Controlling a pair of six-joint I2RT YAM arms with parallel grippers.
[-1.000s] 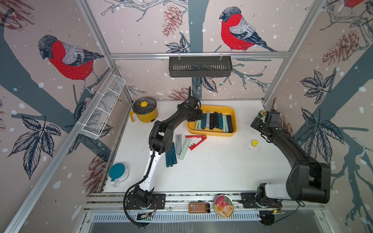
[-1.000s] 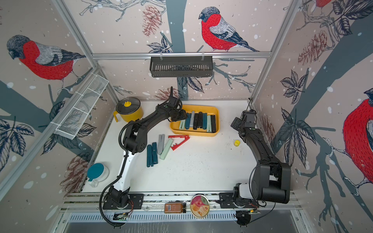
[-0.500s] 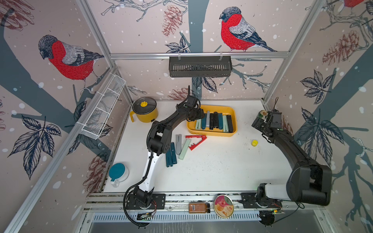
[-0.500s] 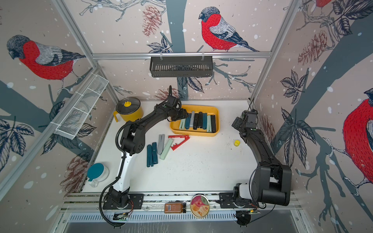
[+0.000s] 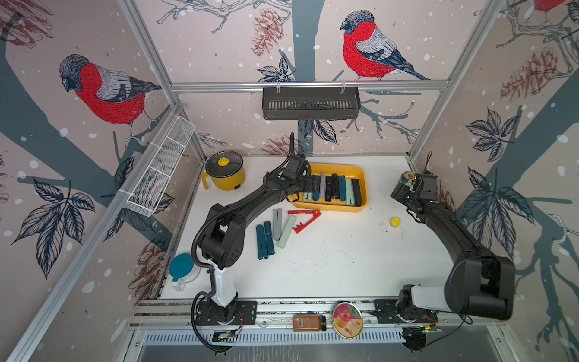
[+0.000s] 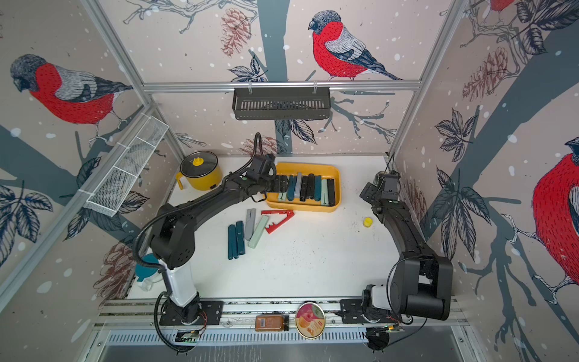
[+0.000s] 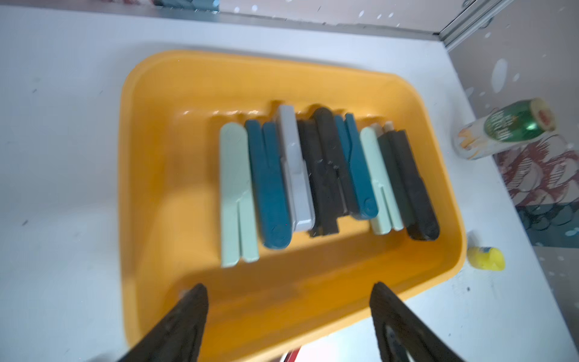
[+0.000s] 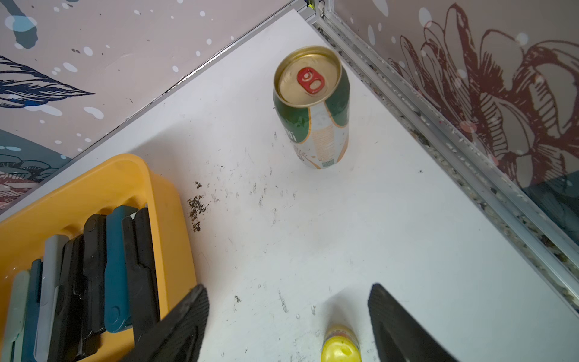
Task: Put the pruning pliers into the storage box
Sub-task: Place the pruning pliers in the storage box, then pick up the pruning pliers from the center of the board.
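Five loose pruning pliers (image 5: 287, 232) on the tabletop (image 5: 344, 257): two teal, grey, mint, plus a red one spread open. Left hand (image 7: 288, 291) is wide and empty over the left end of the storage box (image 5: 332, 208), with more pliers lined up inside. Right hand (image 8: 288, 291) is wide too, empty, above the tabletop near a can (image 8: 313, 103).

The storage box (image 5: 332, 207) is yellow-orange; the pruning pliers (image 7: 269, 185) in it are mint, teal, pale grey and black. On the white, dark-flecked surface (image 5: 344, 260) lie teal pliers (image 5: 264, 239), grey pliers (image 5: 277, 224), mint pliers (image 5: 286, 232) and red pliers (image 5: 302, 212). The pot (image 5: 224, 183), far left, is yellow with a dark lid (image 5: 232, 163); the can (image 8: 316, 125), far right, is green, white and gold with a red tab (image 8: 310, 80). The walls (image 5: 219, 47) show red-breasted birds on beige.
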